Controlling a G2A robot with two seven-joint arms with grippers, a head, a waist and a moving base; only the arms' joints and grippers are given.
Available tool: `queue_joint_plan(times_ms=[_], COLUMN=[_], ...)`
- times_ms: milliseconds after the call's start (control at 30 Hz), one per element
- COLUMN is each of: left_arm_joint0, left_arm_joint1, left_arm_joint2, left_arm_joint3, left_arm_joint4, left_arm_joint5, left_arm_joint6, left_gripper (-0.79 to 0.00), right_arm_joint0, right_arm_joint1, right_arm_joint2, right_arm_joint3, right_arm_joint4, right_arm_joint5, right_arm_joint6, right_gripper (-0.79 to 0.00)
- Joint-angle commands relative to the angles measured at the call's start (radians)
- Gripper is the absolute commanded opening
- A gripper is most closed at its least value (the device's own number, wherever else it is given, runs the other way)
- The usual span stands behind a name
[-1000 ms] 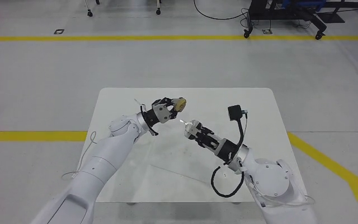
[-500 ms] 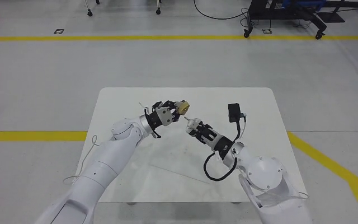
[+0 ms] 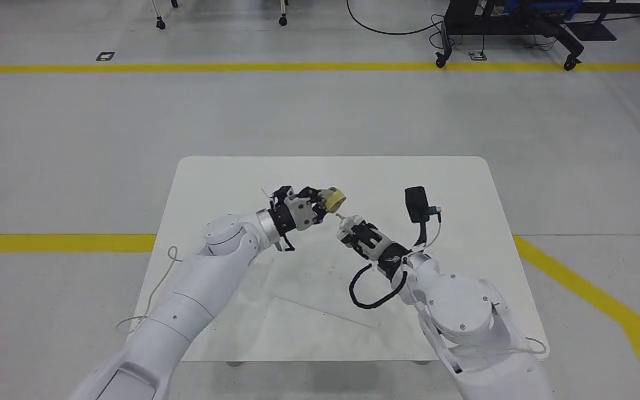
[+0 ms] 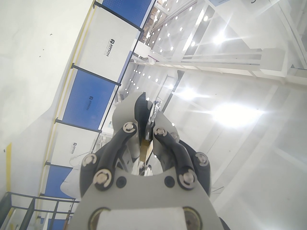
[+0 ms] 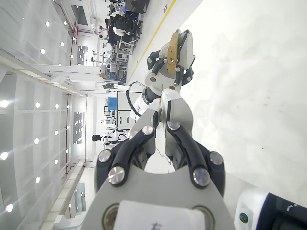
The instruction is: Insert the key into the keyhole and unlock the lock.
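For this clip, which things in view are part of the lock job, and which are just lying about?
Part of the job:
- brass lock, held in the left gripper
- key, pinched in the right gripper

Just lying about:
- white table
- yellow floor lines
- black wheeled frame on the floor beyond

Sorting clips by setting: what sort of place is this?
Likely a factory hall or industrial robotics lab: yellow floor lines, blue-and-white partition panels, and crowded workstations beyond the white table.

Factory hall, yellow floor lines (image 3: 300, 68), workstations (image 5: 120, 27)
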Motion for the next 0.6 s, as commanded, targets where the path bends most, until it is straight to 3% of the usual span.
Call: queue_joint_plan(times_ms=[0,567], left_arm_joint0=[0.003,0.02], left_arm_joint1=[-0.001,-0.011], left_arm_joint2=[-0.004,-0.025], left_arm_joint3=[-0.002,-0.018], left_arm_joint4=[0.004,0.049], left_arm_joint5=[0.003,0.019], left_arm_joint6=[0.002,-0.001], left_gripper=[-0.785,-0.785], right_arm_joint0=[0.012,0.034], right_arm_joint1=[-0.004,-0.019], right_arm_joint2=[-0.009,-0.032], right_arm_joint3=[0.017,0.037], right_arm_joint4=[0.01,-0.005], right_arm_joint5=[0.024,0.073], right_arm_joint6=[-0.016,-0.083], right_gripper=[-0.785,-0.785])
